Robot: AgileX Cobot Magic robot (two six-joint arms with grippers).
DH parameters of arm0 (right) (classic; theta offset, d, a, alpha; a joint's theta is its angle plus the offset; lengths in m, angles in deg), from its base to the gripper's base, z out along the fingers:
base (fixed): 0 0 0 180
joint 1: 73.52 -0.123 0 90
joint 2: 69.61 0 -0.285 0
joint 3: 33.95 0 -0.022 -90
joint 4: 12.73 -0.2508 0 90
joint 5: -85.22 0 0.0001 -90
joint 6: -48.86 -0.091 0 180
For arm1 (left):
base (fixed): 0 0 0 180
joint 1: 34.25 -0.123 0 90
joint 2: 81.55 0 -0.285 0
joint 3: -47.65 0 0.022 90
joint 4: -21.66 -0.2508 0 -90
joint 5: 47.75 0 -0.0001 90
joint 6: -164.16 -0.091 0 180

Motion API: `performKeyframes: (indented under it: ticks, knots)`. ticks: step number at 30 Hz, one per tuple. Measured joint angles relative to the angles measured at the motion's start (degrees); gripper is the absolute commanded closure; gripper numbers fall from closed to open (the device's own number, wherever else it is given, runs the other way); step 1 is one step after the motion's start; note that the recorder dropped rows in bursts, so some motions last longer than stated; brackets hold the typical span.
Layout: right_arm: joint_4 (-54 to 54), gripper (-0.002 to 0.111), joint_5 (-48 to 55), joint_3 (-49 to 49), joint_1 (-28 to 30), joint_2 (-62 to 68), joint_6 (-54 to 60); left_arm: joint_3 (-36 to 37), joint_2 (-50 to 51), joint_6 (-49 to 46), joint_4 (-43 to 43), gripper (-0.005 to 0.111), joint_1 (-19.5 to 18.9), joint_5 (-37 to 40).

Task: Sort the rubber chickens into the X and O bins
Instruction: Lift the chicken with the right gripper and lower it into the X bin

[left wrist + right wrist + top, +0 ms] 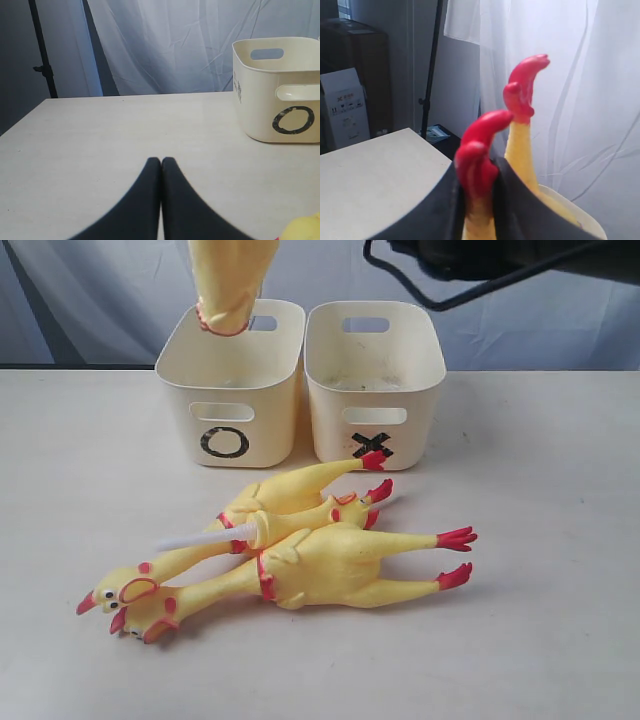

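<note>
A: Where is the held one being carried?

B: A hanging chicken [232,280] is being dangled feet-up over the O bin [228,405], with the neck-ring end lowest, about level with the rim. No head is being seen below the ring, so whether it is inside cannot be told.

A: Grip?

B: One red foot [476,165] is being pinched by the right end effector [476,205], low on the leg. The second foot [525,85] is being left free beside it. The left end effector [161,165] is being held pressed together with nothing in it, over the counter [100,140] near the O bin.

A: Handling?

B: It is being judged light, hollow and soft. The body would likely be squashed by a hard squeeze, so leg or neck is being favoured as the pinch point. Both are thin, and the foot is being counted on as a stop. The skin is probably grippy and not fragile. Swing and flop are being expected from the long body.

A: Bins?

B: Nothing is being seen inside the X bin [375,380]. The O bin's visible inner walls are bare, but its floor is being hidden by the front wall.

A: The rest?

B: Two chickens [300,560] and a loose head-and-neck piece are being left piled on the counter just in front of the bins. One foot is overlapping the X mark in view, and contact cannot be told.
</note>
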Motion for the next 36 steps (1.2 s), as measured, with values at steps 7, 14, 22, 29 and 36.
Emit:
performKeyframes:
  ticks: [7,14,22,29,36]
  knots:
    - [-0.4,0.109,8.6,0.5,8.3,-2.1,0.0,0.0,0.0,0.0,0.0,0.107,0.0,0.0]
    - [1.6,0.109,13.8,2.7,15.6,-3.7,0.0,0.0,0.0,0.0,0.0,0.107,0.0,0.0]
    - [2.8,0.109,14.9,3.6,21.9,-3.3,0.0,0.0,0.0,0.0,0.0,0.107,0.0,0.0]
    - [3.6,0.109,11.9,3.6,24.4,4.6,2.7,0.0,0.0,0.0,0.0,0.107,0.0,0.0]
    - [3.5,0.109,12.5,2.9,24.4,12.3,4.5,0.0,0.0,0.0,0.0,0.107,0.0,0.0]
